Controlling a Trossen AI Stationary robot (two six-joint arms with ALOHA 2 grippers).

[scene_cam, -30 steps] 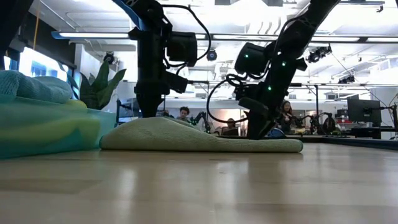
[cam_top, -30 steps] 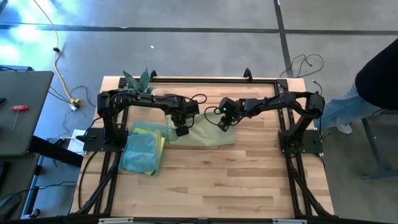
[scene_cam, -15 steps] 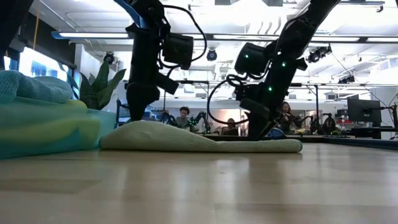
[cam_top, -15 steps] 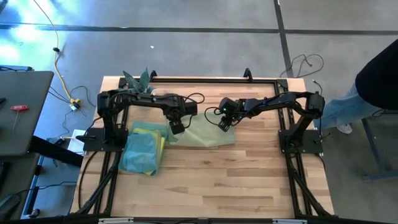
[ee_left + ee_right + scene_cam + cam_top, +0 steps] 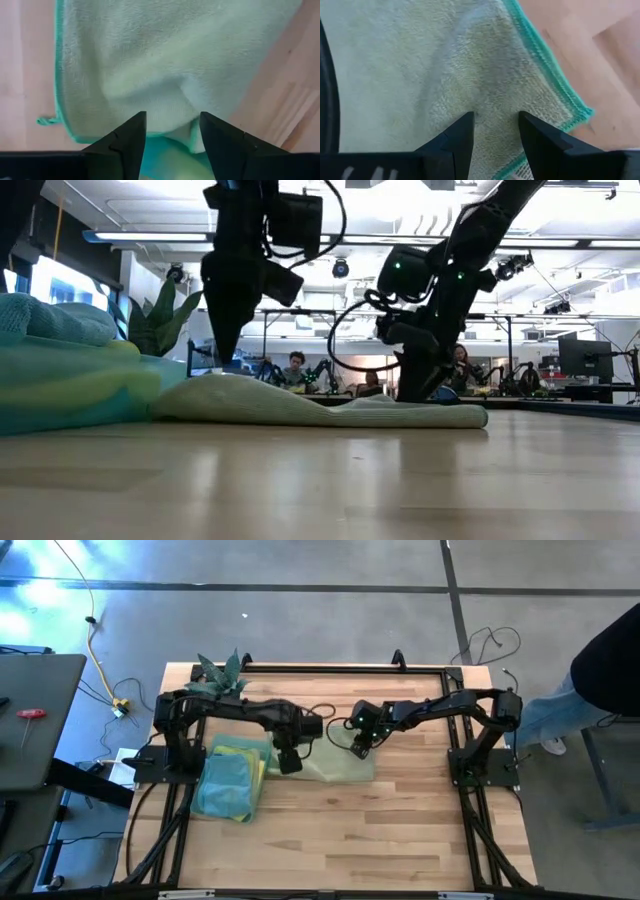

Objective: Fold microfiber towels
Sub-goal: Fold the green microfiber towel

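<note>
Fuzzy pale green towel (image 5: 335, 762), teal-hemmed, seemingly folded, under 2 open empty tools (image 5: 169, 131) (image 5: 495, 131).

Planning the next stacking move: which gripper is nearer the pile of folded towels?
Left. The left gripper hangs over the pale green towel at its end beside the pile of folded towels; the right gripper is farther along that towel.

You see bright ceiling strip lights (image 5: 300, 235) glaring in the low view; near tabletop (image 5: 320, 490) blurs; wrist views stay soft.
</note>
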